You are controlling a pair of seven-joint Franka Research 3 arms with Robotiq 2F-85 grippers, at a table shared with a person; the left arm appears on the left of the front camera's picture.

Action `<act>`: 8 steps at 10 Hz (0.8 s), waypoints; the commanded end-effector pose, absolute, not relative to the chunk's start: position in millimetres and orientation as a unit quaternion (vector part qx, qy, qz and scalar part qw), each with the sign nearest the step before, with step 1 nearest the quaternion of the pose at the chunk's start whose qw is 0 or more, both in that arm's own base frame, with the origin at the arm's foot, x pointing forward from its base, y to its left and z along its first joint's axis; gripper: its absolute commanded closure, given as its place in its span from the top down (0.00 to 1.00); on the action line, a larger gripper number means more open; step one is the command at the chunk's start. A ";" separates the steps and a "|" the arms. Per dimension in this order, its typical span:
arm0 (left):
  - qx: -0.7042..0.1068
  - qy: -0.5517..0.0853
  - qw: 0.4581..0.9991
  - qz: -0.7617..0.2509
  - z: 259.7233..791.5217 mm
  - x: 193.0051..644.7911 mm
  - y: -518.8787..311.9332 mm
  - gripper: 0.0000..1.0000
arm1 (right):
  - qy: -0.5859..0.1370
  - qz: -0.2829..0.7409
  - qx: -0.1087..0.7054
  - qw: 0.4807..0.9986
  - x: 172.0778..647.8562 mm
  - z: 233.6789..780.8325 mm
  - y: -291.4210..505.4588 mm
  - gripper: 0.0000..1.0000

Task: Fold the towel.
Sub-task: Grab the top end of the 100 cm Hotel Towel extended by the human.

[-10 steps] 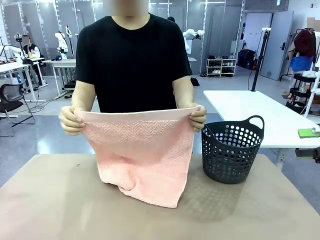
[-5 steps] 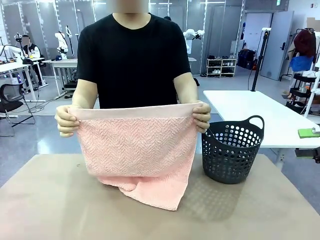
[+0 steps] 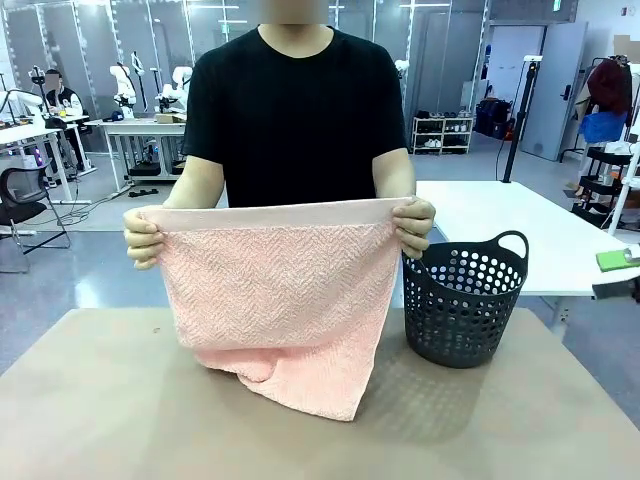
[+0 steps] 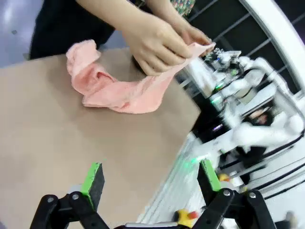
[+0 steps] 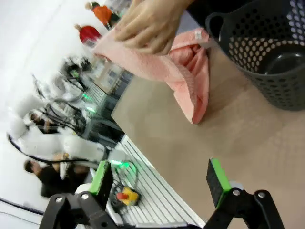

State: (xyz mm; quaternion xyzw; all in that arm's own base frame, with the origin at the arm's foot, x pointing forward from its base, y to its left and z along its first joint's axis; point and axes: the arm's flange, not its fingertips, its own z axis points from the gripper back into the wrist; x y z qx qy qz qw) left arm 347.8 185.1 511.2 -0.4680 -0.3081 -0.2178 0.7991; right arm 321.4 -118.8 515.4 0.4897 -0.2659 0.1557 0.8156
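A salmon-pink towel [image 3: 275, 300] is held up by its top corners in a person's hands [image 3: 143, 238], lower edge crumpled on the table [image 3: 100, 420] beside a black basket [image 3: 463, 300]. Left gripper [image 4: 150, 175] and right gripper [image 5: 159, 177]: jaws wide apart, empty. Corners should be matched before creasing.

Person [image 3: 295, 120] in a black short-sleeved T-shirt, black jaws with green pads [image 4: 92, 176], silver pivot screws on black linkages
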 end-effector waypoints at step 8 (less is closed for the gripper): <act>-0.001 -0.337 0.719 -0.608 709.8 372.3 7.3 1.00 | -0.276 0.586 0.052 0.760 366.6 702.7 49.1 1.00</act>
